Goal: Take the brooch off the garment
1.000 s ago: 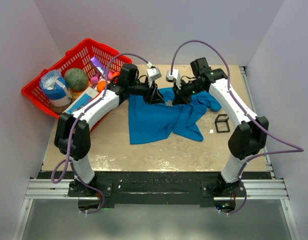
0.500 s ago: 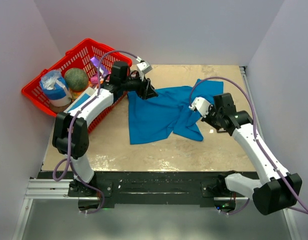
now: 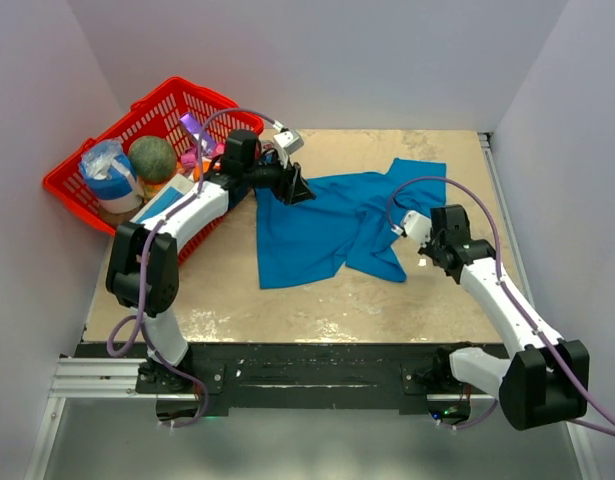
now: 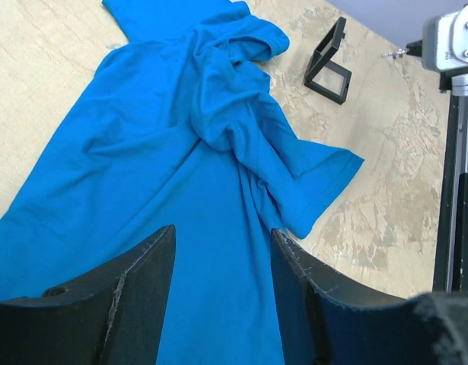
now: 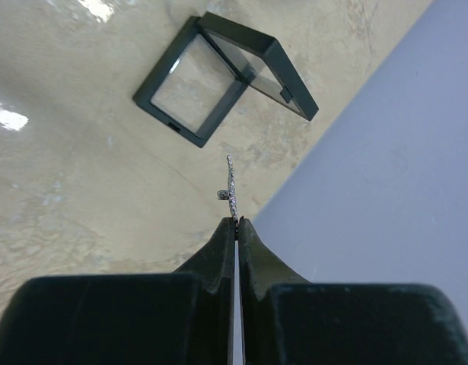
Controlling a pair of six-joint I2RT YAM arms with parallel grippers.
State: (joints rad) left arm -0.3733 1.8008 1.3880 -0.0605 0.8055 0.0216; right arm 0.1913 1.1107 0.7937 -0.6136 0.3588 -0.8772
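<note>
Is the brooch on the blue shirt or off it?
Off: the right gripper pinches the brooch above the table, apart from the shirt.

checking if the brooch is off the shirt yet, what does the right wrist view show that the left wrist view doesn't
Only the right wrist view: a close view of the right claw shut on the brooch, seen edge-on at its tips with no cloth around it. Only the left wrist view: the blue T-shirt lying rumpled, with the open left claw over it. Both: the right claw with the brooch, a pale wall, the black hinged frame and the tan table.
</note>
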